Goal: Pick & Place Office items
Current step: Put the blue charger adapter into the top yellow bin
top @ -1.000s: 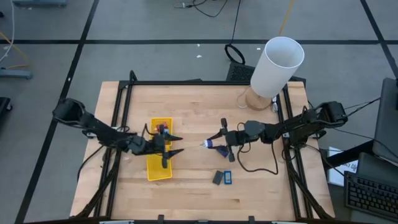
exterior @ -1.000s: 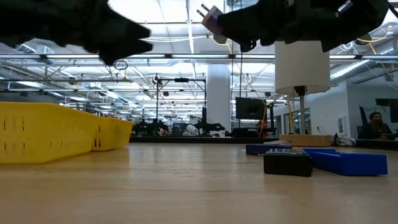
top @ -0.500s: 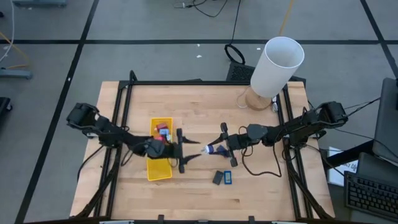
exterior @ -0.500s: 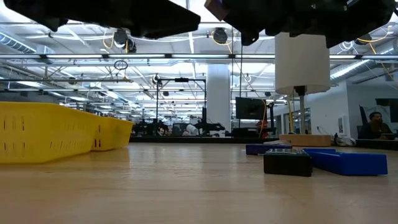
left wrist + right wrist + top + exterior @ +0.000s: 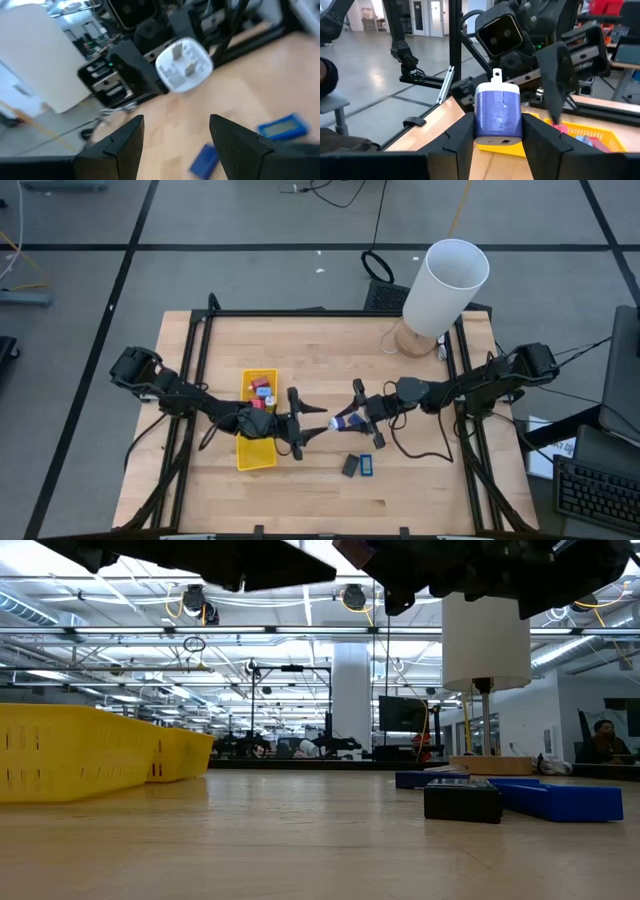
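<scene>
Right gripper (image 5: 352, 416) is clamped on a lilac-and-white plug adapter (image 5: 345, 420), held in the air over mid-table with the prong end pointing at the left gripper (image 5: 307, 427). The left one has its fingers spread, holds nothing, and sits just beside the adapter, lined up as if for a handover.

Risks, as I judge them:
- The left fingers (image 5: 127, 145) close off-centre or on the prongs, so the adapter twists out.
- The right lets go before the left has a firm hold, so it drops to the wood near the dark grey block (image 5: 349, 466) and blue block (image 5: 367, 465).
- The grippers bump, they are that close.

The yellow tray (image 5: 256, 454) already holds small red and blue pieces. The white cylinder (image 5: 445, 287) is well clear.
</scene>
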You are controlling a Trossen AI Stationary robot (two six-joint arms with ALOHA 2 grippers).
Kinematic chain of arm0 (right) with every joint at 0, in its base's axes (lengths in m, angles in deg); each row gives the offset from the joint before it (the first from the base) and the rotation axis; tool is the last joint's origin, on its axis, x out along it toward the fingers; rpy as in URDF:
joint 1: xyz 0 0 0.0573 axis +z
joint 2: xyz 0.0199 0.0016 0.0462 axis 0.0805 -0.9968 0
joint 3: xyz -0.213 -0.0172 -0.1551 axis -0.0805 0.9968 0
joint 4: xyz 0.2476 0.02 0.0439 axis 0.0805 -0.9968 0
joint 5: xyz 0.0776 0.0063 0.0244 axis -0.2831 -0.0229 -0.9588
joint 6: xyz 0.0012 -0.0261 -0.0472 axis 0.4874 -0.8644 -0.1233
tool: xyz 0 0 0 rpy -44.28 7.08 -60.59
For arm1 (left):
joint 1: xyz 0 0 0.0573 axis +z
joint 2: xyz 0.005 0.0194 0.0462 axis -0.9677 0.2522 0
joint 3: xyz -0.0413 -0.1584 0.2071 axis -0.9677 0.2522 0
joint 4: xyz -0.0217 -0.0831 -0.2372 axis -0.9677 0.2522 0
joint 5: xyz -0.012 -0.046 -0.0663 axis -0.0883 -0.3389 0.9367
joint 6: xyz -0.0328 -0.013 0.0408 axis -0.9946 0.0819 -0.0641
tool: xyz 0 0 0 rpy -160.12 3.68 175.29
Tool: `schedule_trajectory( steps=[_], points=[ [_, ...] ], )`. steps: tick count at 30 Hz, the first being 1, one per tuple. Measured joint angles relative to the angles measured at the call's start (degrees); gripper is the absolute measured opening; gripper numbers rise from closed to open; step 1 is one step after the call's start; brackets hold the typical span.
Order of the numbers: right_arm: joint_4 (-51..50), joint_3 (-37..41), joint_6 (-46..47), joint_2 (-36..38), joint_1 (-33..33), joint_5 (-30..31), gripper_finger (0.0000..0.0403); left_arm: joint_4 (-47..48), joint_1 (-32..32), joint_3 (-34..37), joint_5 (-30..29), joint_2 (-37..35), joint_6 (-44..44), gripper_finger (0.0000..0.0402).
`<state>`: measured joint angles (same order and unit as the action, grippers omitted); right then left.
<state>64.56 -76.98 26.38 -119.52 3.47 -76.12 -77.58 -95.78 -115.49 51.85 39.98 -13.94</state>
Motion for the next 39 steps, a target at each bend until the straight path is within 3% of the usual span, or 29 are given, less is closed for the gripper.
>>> schedule_trajectory(
  steps=[8,14,39],
  points=[
    [1.51,0.0,-2.83,-0.01,0.03,0.36,0.0135,-5.79,1.93,0.0,6.34,-0.02,-16.01,0.0225],
    [1.53,0.0,-5.89,0.01,1.19,6.36,0.0135,-6.39,3.81,0.0,8.79,0.0,-24.89,0.0225],
    [0.24,0.13,-7.41,0.0,1.41,8.9,0.0134,-5.97,4.4,-4.24,7.84,3.98,-26.03,0.0225]
  ],
)
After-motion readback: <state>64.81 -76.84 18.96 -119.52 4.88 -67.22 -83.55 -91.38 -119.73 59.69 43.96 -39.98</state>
